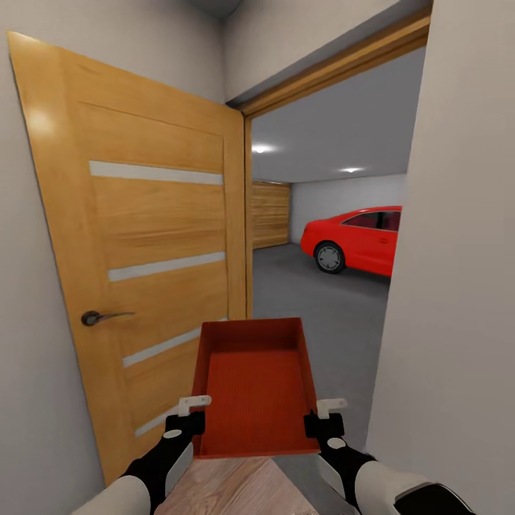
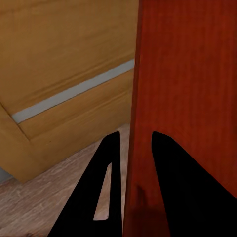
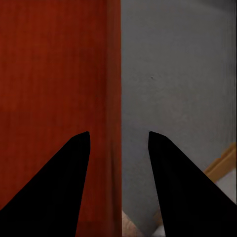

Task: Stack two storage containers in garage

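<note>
You hold 1 storage container [image 1: 257, 386] level in front of you at the garage doorway, your left gripper [image 1: 187, 413] clamped on its left wall and your right gripper [image 1: 325, 415] on its right wall. The open wooden door [image 1: 143, 272] stands left; a red car [image 1: 357, 239] sits far right on the concrete floor [image 1: 315, 300].

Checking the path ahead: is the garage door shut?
No, the wooden door stands swung open, with the red car visible through the doorway.
</note>
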{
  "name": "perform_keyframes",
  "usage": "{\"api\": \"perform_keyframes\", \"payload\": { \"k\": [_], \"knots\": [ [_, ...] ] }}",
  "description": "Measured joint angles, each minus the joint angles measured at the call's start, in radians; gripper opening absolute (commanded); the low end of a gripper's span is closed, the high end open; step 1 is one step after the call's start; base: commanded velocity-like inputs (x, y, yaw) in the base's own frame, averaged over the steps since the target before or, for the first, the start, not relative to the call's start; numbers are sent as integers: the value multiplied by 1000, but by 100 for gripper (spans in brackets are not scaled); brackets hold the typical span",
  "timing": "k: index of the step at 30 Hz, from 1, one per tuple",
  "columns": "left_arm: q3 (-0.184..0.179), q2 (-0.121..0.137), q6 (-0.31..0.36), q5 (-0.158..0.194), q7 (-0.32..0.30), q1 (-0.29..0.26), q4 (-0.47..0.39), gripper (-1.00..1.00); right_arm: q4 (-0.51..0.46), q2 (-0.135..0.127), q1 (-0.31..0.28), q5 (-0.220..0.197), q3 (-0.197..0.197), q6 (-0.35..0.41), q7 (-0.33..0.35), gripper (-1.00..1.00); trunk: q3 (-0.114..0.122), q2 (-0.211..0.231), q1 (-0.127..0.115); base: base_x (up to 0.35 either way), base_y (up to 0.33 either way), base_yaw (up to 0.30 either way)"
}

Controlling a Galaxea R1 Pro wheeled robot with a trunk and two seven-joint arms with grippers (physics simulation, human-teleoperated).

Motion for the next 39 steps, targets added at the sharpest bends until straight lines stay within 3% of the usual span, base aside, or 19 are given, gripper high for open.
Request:
{"api": "perform_keyframes", "payload": {
  "k": [9, 18, 39],
  "knots": [
    [-2, 0, 0, 2, 1, 0, 0, -100, 0, 0, 0, 0, 0, 1, 0, -100, 0, 0, -1, 150, 0, -269],
    [-1, 0, 0, 2, 1, 0, 0, -100, 0, 0, 0, 0, 0, 2, 0, -100, 0, 0, -1, 318, 17, -30],
    [0, 1, 2, 2, -1, 0, 2, -100, 0, 1, 0, 0, 2, 4, -1, -100, 0, 0, -1, 320, 126, -221]
  ]
}}
